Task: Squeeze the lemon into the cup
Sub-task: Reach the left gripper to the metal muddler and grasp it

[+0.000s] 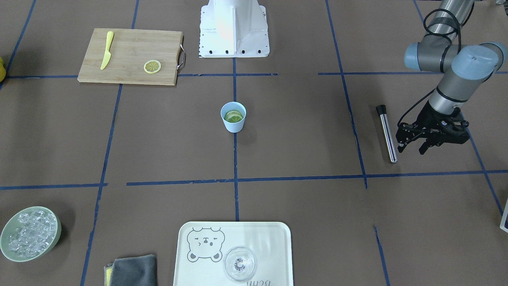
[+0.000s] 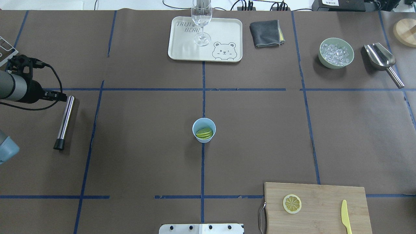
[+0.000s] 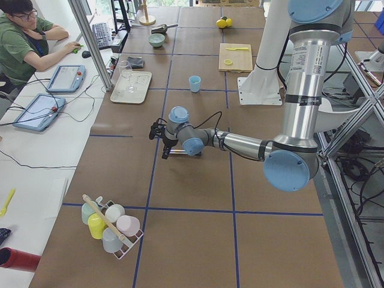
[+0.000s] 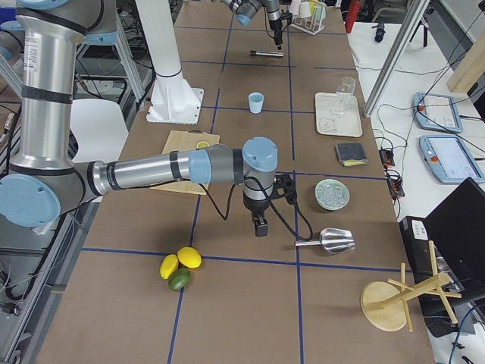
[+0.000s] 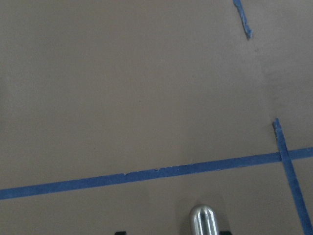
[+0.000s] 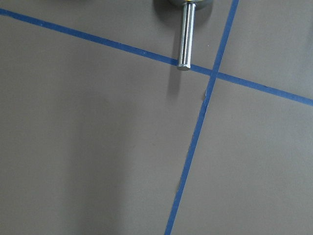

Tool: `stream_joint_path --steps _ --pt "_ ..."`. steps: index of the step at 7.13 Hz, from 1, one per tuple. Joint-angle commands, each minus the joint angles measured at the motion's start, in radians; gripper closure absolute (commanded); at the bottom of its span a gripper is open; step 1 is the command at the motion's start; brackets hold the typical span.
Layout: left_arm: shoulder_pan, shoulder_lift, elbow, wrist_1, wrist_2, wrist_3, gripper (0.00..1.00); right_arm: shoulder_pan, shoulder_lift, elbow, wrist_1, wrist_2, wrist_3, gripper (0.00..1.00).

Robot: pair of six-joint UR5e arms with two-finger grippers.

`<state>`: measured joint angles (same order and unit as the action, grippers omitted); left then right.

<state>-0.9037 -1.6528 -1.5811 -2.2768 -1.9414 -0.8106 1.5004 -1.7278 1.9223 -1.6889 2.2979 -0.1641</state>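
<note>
While the left gripper (image 1: 412, 149) hangs low with its fingers parted and nothing between them, a steel rod (image 1: 387, 133) lies just beside it. Well off to that gripper's right stands the cup (image 1: 233, 120), greenish slices (image 1: 233, 116) stacked inside (one yellow lemon slice (image 1: 152, 66) sits farther right, on the board (image 1: 131, 55)). The right gripper (image 4: 260, 226) points down near the scoop (image 4: 327, 241); it is fully open.
</note>
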Motion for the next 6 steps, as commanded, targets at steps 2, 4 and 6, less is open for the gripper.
stream_joint_path --steps 2,4,6 --pt "0.034 0.001 0.012 0.000 0.002 -0.001 0.35 0.007 -0.010 0.000 0.000 0.000 -0.026 0.00" --pt "0.046 -0.001 0.009 0.000 0.002 -0.001 0.35 0.009 -0.010 -0.002 0.000 0.000 -0.026 0.00" --pt "0.060 -0.004 0.007 0.000 0.002 -0.002 0.35 0.009 -0.010 -0.005 0.000 0.000 -0.026 0.00"
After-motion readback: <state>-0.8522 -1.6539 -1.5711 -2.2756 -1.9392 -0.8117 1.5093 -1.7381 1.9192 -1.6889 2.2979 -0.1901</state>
